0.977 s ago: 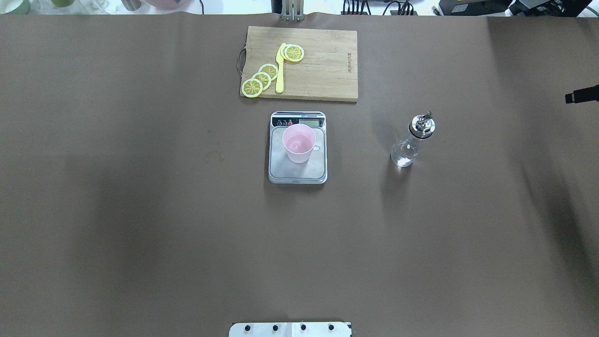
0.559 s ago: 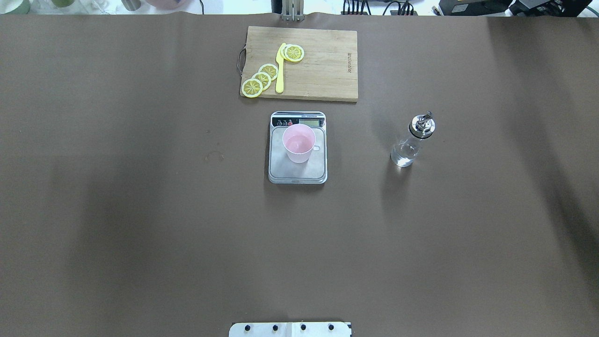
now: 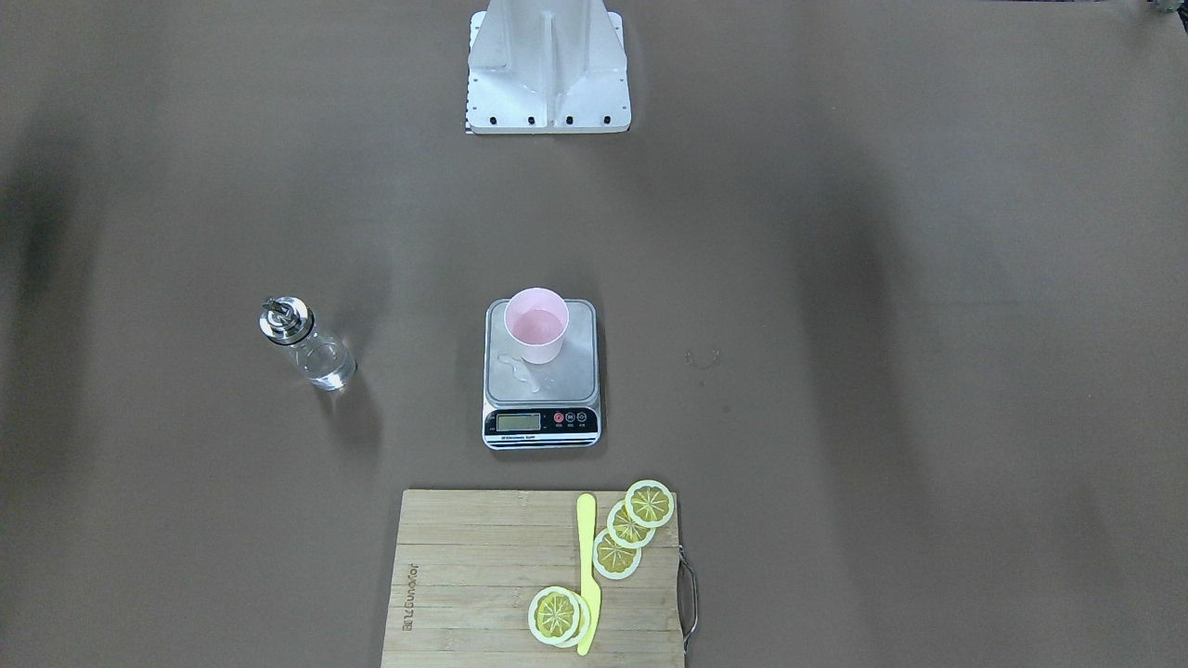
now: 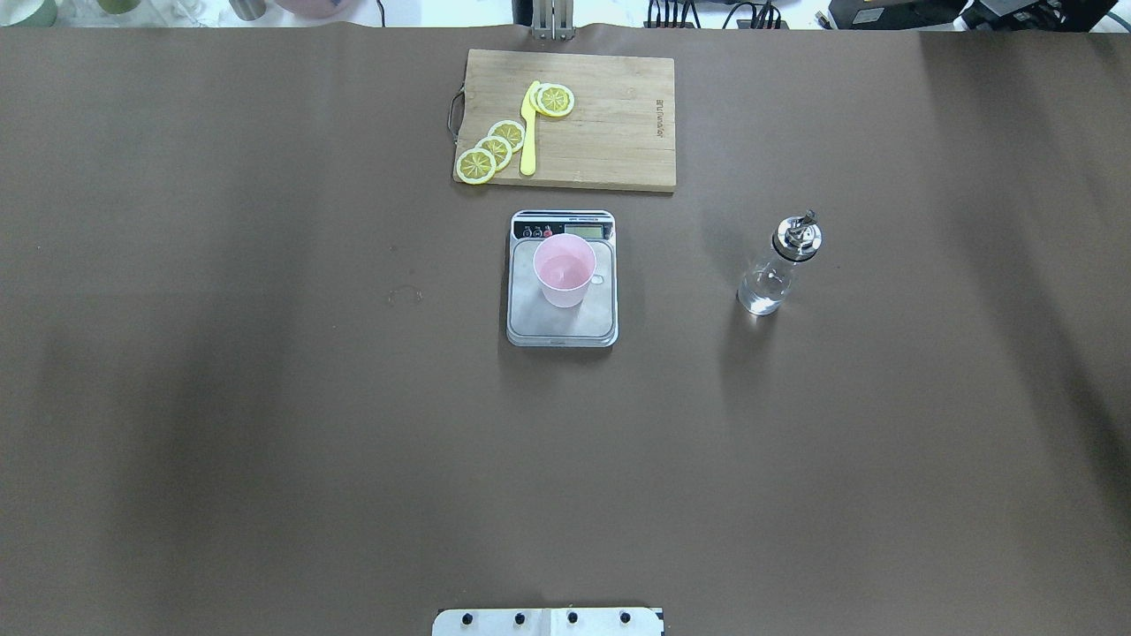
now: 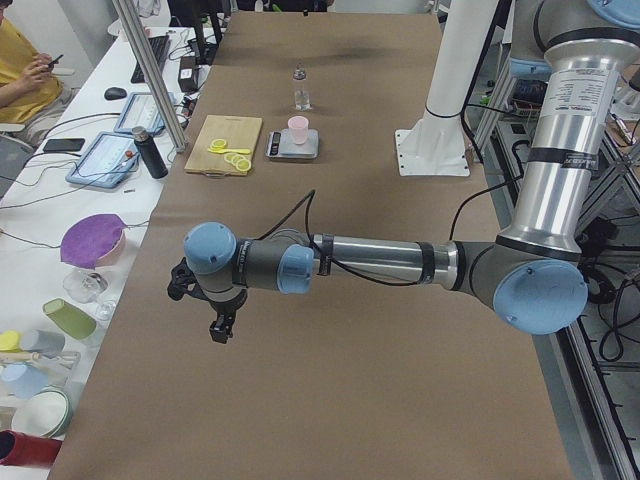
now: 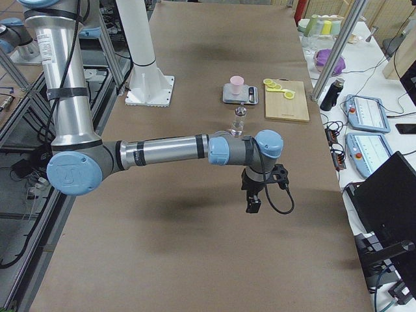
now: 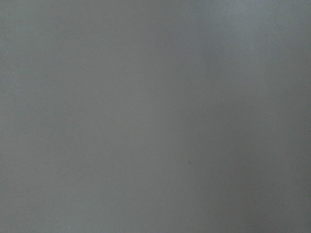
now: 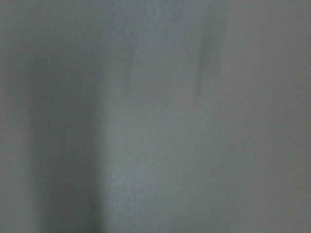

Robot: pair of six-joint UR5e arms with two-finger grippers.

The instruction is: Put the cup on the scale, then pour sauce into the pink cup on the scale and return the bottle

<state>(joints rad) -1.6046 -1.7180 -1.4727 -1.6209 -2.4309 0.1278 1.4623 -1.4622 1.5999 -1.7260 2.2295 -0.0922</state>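
The pale pink cup point(image 4: 564, 269) stands upright on the scale point(image 4: 562, 329), in the middle of its platform; it also shows in the front view point(image 3: 535, 325). A small clear puddle point(image 3: 520, 368) lies on the steel platform beside the cup. The glass bottle point(image 4: 778, 269) with its metal spout stands upright on the table, to the scale's right, with clear sauce point(image 4: 760, 299) in its bottom. My left gripper point(image 5: 222, 325) and right gripper point(image 6: 253, 201) hang far from these, near the table's ends. They show only in the side views, so I cannot tell whether they are open.
A wooden cutting board point(image 4: 610, 132) with several lemon slices point(image 4: 495, 148) and a yellow knife point(image 4: 528, 132) lies beyond the scale. The robot's white base point(image 3: 548, 65) stands at the near edge. Both wrist views show only bare brown table.
A black gripper tip at the overhead view's right edge has moved out of view. The cup, scale and bottle have not moved.
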